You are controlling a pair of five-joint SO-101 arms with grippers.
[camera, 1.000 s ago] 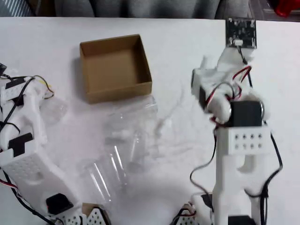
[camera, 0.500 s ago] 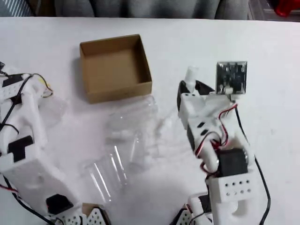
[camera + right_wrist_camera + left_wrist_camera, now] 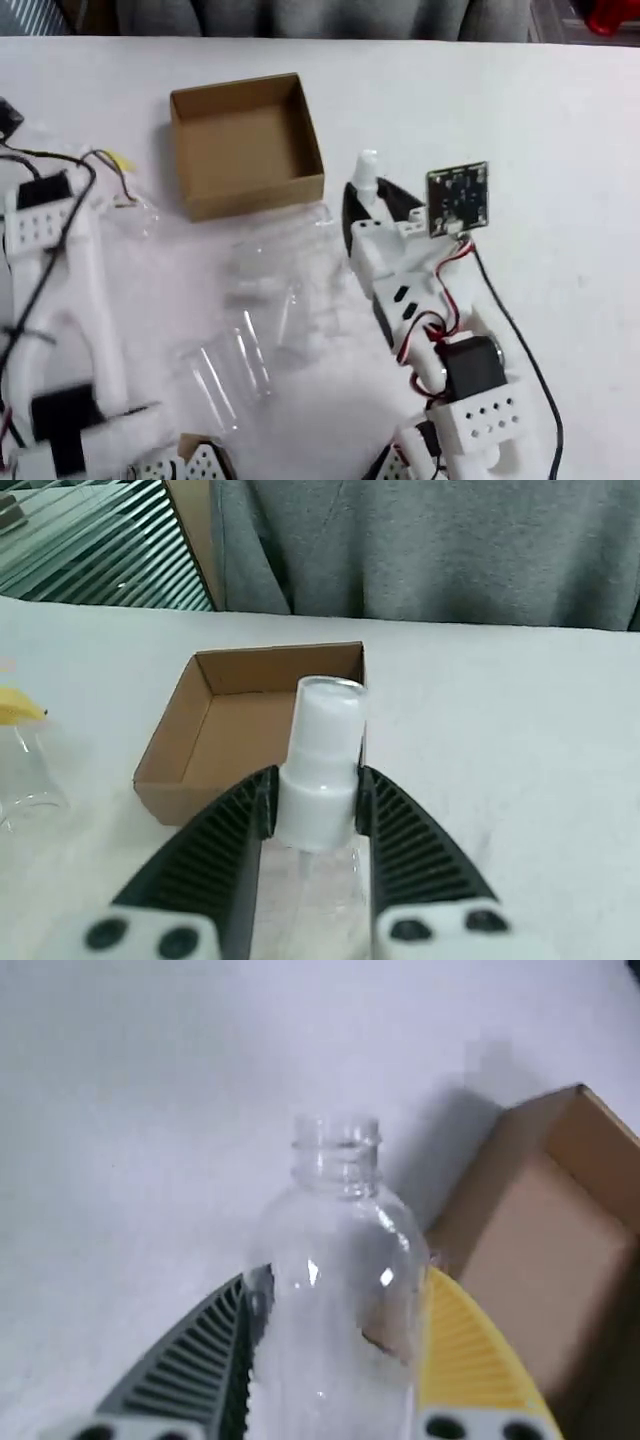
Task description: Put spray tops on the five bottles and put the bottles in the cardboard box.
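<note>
Two loads | left gripper [image 3: 340, 1290] clamped on bottle [image 3: 335, 1195] | right gripper [image 3: 315, 790] clamped on spray top [image 3: 325, 740]

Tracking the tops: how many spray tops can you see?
1: a spray top clamped in the right gripper. Others may be hidden among the clear bottles.

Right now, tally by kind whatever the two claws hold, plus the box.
clear bottle: 1, in the left claw
spray top: 1, in the right claw
cardboard box: 1
Total: 3
</note>
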